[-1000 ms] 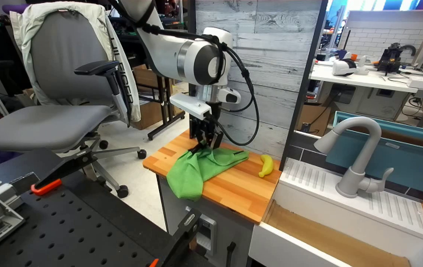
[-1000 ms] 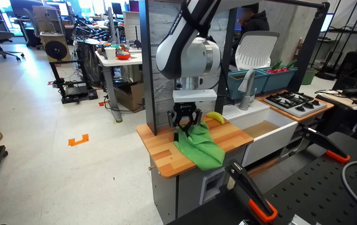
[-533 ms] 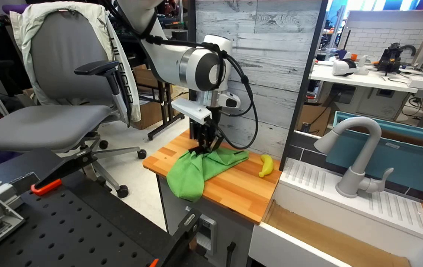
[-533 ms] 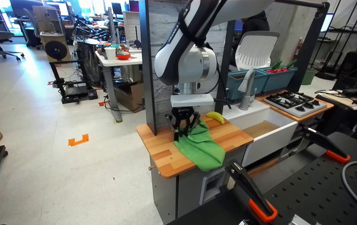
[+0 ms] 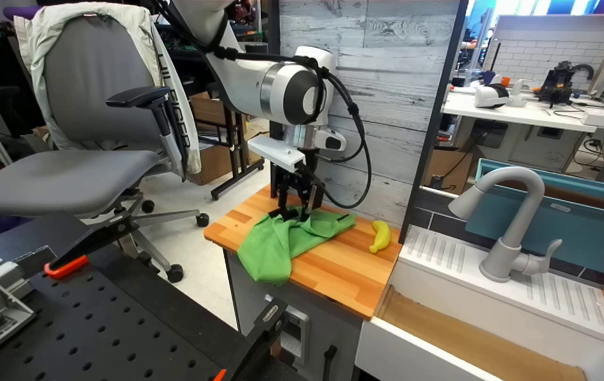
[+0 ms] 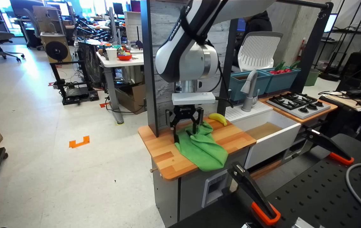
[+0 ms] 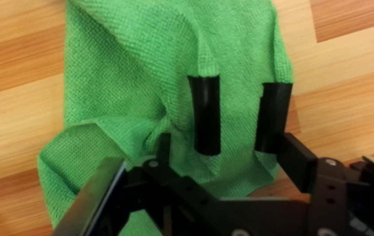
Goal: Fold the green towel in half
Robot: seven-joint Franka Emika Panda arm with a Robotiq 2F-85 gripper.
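Note:
The green towel (image 5: 267,256) lies bunched and creased on the wooden counter, with a corner hanging over the front edge in both exterior views. In the wrist view, two black tabs sit on edges of the towel (image 7: 134,49): an inner tab (image 7: 207,118) and an outer tab (image 7: 274,114). My gripper (image 7: 226,147) points down just over the cloth, jaws spread wide, with the inner tab between its fingers. One finger overlaps the outer tab's lower end in this view; whether they touch I cannot tell. An exterior view also has the gripper (image 6: 185,130) open above the towel's back part.
A yellow banana (image 5: 380,236) lies on the counter (image 5: 344,275) to the towel's side. Beyond it stand a white sink (image 6: 273,139) and a grey faucet (image 5: 513,227). A grey wood-look panel (image 5: 370,106) rises right behind the counter. Black clamps (image 6: 251,186) are fixed along the dark perforated table.
The jaws, together at the towel a second ago, have spread wide apart. My gripper dipped down first and has since risen slightly. The towel has barely shifted.

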